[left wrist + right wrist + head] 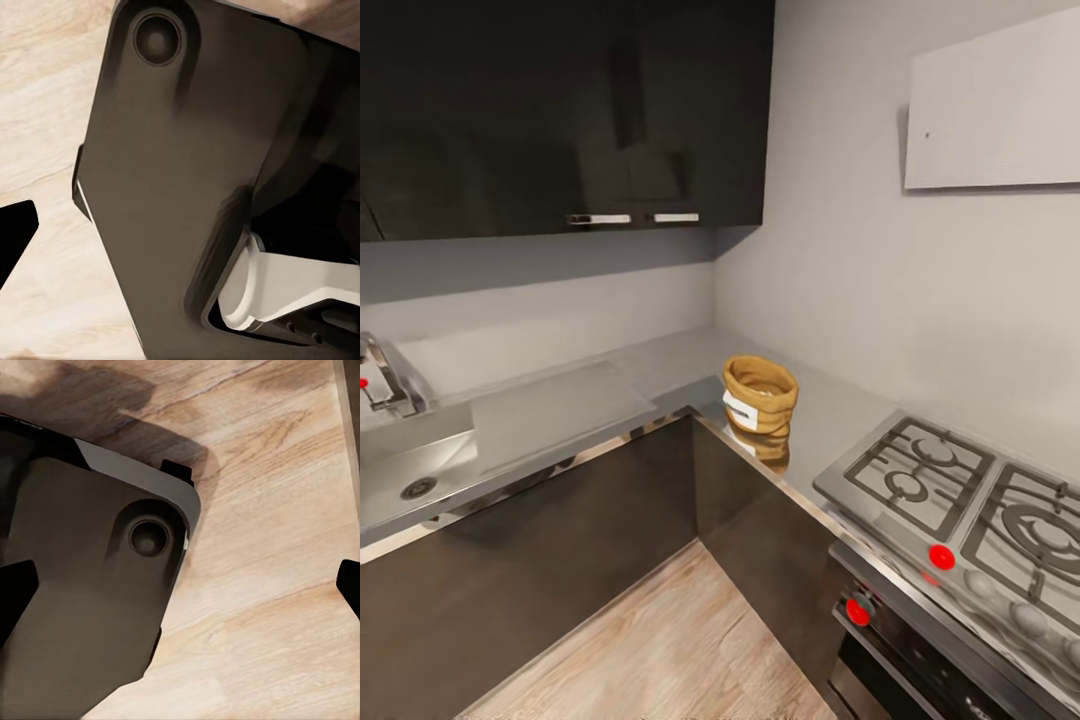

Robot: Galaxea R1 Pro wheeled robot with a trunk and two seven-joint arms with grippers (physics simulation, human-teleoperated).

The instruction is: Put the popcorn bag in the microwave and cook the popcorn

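Note:
The popcorn bag (759,396), a small tan sack with a rolled rim and a white label, stands upright on the grey countertop (660,365) near the inner corner of the L. Its mouth holds a pale tan fill; single popcorn kernels are too small to make out. The microwave is out of view. My right gripper (180,589) hangs open over the wooden floor, its dark fingertips (13,594) at both edges of the right wrist view. My left gripper (180,232) shows one dark fingertip (15,234) far out at the edge, so it looks open, above my dark base.
A steel sink (415,470) with a faucet (390,380) lies at the left. A gas hob (970,500) with red knobs sits at the right, over an oven front. Dark upper cabinets (560,110) hang above. Wooden floor (670,640) fills the corner between the cabinets.

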